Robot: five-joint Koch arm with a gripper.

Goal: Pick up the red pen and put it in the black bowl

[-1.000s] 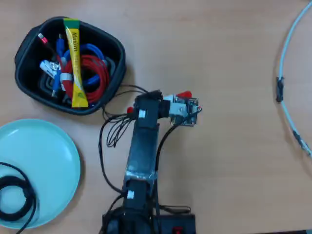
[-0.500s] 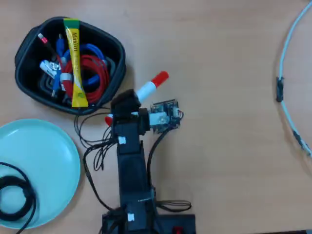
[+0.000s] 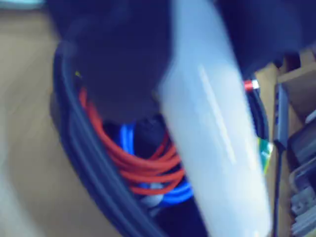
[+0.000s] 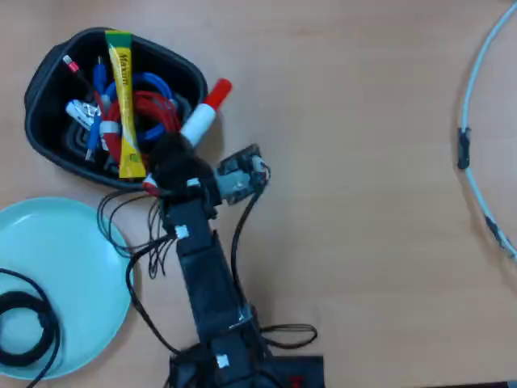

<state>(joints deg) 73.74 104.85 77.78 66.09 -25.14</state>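
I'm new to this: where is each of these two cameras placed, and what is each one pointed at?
Wrist view: rides on the arm's gripper, looking down at close range into the black bowl full of red and blue cables; the blurred white barrel of the red pen and dark gripper parts fill the frame.
Overhead view: fixed above, looking straight down on the wooden table; the whole arm, the light-blue plate and a yellow sachet show.
Shared: both show the bowl and the pen.

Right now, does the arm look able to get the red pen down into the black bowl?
Probably yes. The tool holds the red pen over the black bowl rim, nothing between. The bowl is crowded with red cable and a yellow sachet, so it may rest on top.
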